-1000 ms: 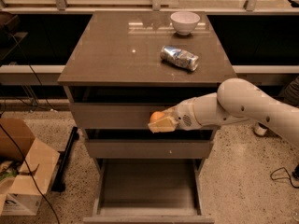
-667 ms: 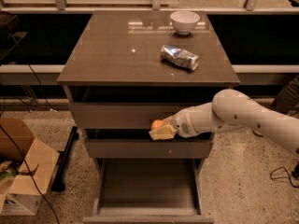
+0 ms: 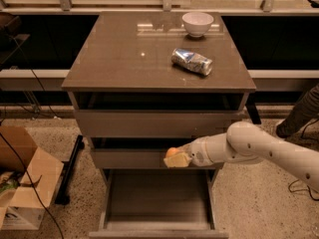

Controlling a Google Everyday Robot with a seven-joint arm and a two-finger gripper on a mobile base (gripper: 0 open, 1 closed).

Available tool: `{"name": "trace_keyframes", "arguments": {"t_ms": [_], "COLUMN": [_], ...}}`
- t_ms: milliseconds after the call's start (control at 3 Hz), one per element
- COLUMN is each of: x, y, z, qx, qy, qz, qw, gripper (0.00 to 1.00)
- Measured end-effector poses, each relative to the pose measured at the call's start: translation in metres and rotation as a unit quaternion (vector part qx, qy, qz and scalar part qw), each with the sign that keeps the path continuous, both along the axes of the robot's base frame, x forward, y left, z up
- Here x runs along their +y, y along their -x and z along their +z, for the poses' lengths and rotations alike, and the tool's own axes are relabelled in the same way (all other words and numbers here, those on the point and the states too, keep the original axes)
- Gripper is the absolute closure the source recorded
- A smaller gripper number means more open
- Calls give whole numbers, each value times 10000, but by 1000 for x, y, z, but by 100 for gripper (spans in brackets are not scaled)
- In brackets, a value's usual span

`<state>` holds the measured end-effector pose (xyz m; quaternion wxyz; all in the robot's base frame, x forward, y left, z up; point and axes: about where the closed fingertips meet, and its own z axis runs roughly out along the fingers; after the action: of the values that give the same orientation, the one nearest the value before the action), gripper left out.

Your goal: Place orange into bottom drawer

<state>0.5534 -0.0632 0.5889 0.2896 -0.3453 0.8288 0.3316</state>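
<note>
My gripper (image 3: 175,157) is shut on the orange (image 3: 172,152), a small bright-orange fruit that shows at the fingertips. It hangs in front of the middle drawer's front, above the back of the bottom drawer (image 3: 159,195). The bottom drawer is pulled out; its flat grey bottom is bare. My white arm (image 3: 259,148) reaches in from the right.
A white bowl (image 3: 197,23) and a crushed silver-blue can (image 3: 192,61) lie on the cabinet top (image 3: 124,59). A cardboard box (image 3: 22,183) stands on the floor at the left. A cable (image 3: 299,188) lies on the floor at the right.
My gripper with the orange has moved down and slightly forward, from the level of the upper drawer's front to just above the open bottom drawer.
</note>
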Motion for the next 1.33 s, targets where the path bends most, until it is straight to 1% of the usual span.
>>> {"name": "trace_keyframes", "arguments": {"t_ms": [333, 667, 1000, 1333], "x": [-13, -13, -6, 18], "y": [8, 7, 5, -5], "z": [-44, -47, -62, -109], "qx": [87, 89, 180, 437], "qy": [-28, -35, 17, -142], "qz": [-218, -252, -243, -40], "qw": [9997, 9996, 9995, 9989], "gripper": [100, 100, 100, 100]}}
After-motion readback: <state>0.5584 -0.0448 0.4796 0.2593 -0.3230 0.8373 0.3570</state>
